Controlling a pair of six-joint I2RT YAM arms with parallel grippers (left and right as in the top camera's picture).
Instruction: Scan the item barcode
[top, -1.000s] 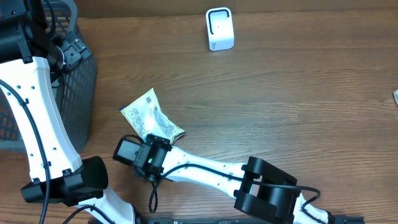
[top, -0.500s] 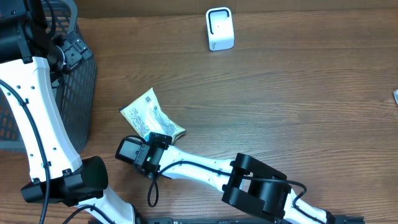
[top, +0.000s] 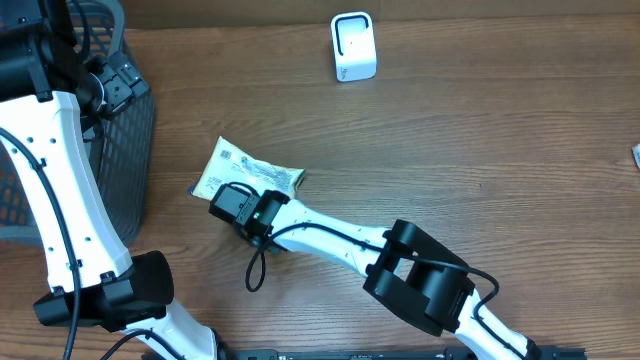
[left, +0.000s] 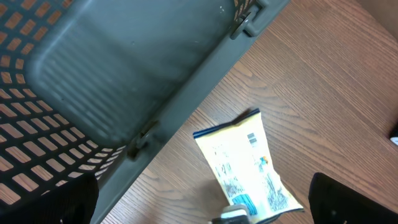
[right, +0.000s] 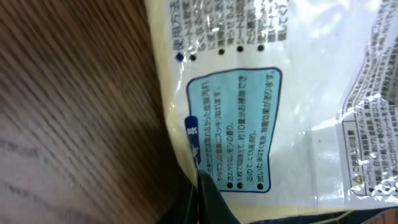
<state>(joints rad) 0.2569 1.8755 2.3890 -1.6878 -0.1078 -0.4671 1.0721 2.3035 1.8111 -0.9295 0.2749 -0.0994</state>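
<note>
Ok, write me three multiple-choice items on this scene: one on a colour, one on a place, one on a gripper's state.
1. The basket is: A) dark grey; B) red; C) white.
2. The white scanner stands: A) inside the basket; B) on the table near its far edge, apart from the packet; C) on top of the packet.
3. The right gripper is: A) wide open above the table; B) shut on nothing; C) shut on the packet's edge.

Answers:
1 A, its mesh wall looks dark grey from overhead.
2 B, bare wood lies between it and the packet.
3 C, the right wrist view shows it pinched on the packet's edge.
</note>
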